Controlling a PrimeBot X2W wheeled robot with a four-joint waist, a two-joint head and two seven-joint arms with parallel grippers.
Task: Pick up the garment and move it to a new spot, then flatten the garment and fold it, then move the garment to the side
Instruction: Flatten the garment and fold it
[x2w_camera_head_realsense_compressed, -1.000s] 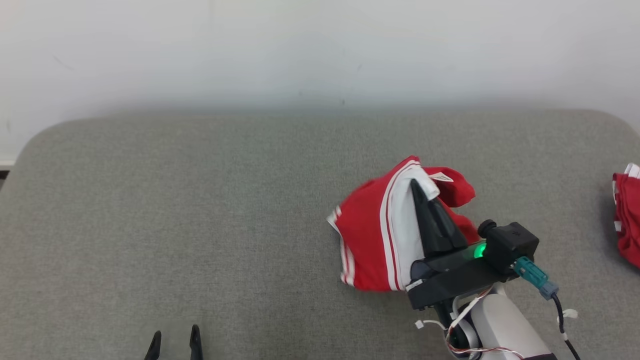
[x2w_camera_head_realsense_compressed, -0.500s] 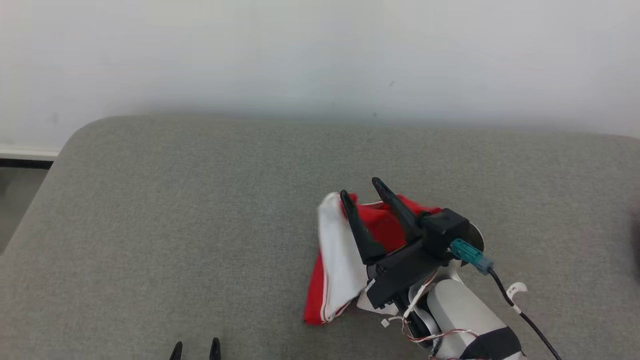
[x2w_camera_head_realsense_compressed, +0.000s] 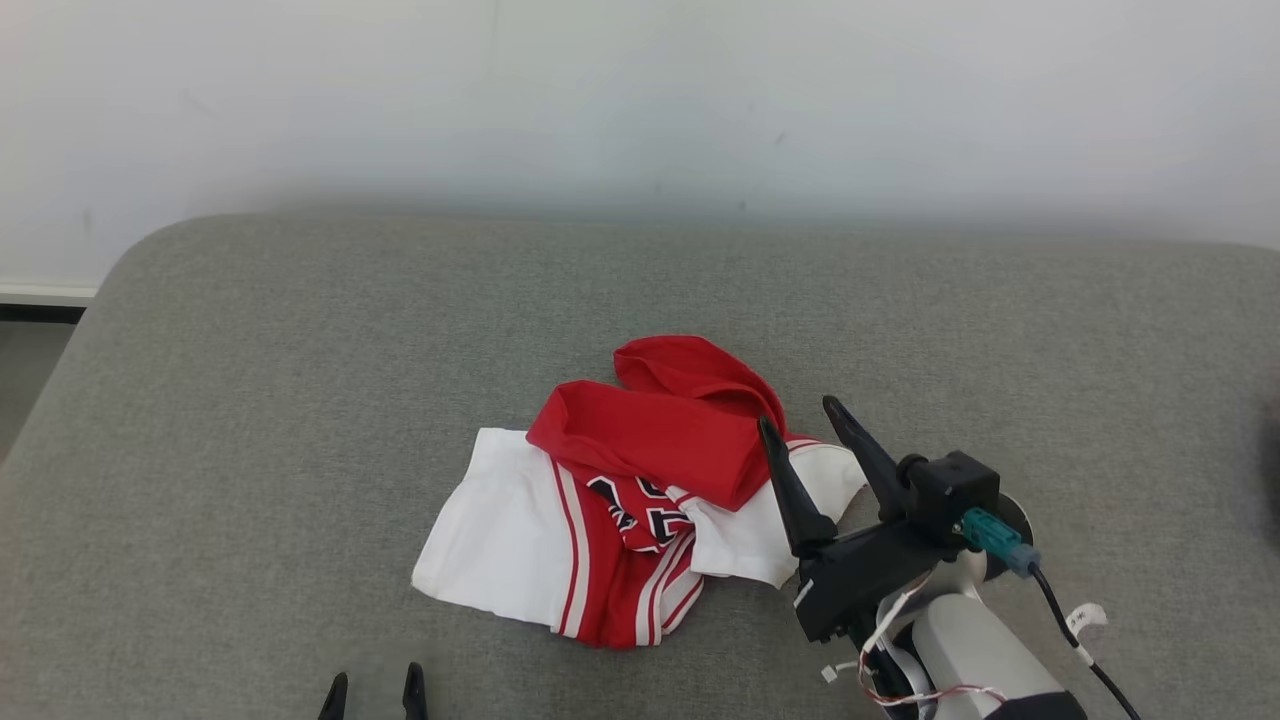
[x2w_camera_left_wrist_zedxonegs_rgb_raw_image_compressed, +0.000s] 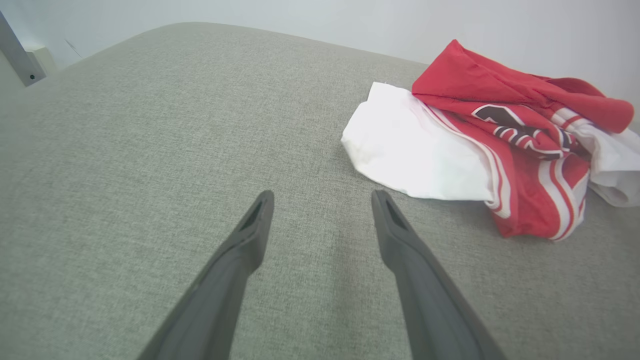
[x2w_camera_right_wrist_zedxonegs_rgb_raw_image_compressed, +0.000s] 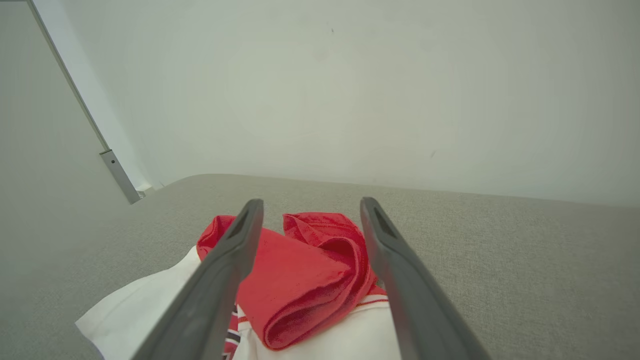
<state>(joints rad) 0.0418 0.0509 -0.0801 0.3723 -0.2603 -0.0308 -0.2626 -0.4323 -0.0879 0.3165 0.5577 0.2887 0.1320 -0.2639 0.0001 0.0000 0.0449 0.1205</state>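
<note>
garment: red-and-white jersey, striped trim, dark lettering (half hidden)
state: crumpled, red part bunched on top
place: on grey padded surface

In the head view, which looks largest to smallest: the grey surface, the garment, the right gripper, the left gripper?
Largest to smallest:
1. grey surface
2. garment
3. right gripper
4. left gripper, cut off by the bottom edge, so it looks smallest here.

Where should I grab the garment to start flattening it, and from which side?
Probably the white corner of the garment, coming low from the near left with the left gripper: it lies flat and free at the edge, while the red flap is bunched on top.
</note>
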